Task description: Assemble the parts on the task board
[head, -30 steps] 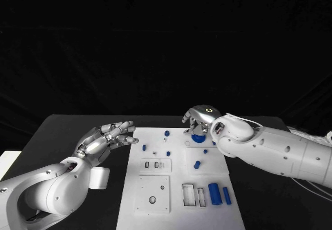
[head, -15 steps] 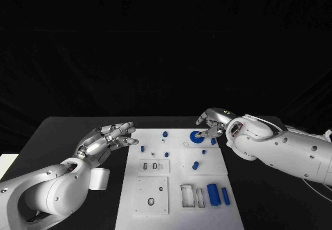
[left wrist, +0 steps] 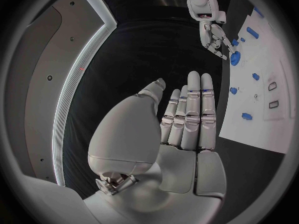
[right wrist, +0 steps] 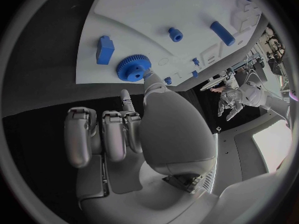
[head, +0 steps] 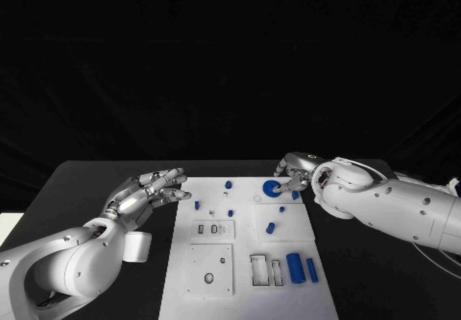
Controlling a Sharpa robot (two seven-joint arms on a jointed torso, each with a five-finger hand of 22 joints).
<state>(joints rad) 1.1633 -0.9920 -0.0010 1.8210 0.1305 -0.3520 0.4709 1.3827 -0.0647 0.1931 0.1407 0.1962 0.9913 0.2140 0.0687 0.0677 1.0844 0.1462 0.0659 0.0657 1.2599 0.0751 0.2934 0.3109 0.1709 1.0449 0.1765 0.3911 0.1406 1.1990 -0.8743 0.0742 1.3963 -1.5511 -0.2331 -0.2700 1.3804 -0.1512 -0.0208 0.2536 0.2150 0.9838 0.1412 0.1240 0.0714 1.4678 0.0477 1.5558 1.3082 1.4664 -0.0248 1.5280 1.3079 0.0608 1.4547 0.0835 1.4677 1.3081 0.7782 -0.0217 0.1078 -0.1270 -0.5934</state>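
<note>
Task board (head: 216,287): white plate, centre to lower centre of the head view, on the black table (head: 86,193). Blue gear (head: 271,189): flat on the board's far right corner; beside it a small blue block (head: 295,195). Right hand (head: 294,175): right of centre, one fingertip touching the gear's edge, other fingers curled in, gripping nothing. Left hand (head: 149,192): left of centre, just off the board's left edge, fingers extended side by side, empty. Two blue cylinders (head: 302,268): side by side, lower right of the board.
</note>
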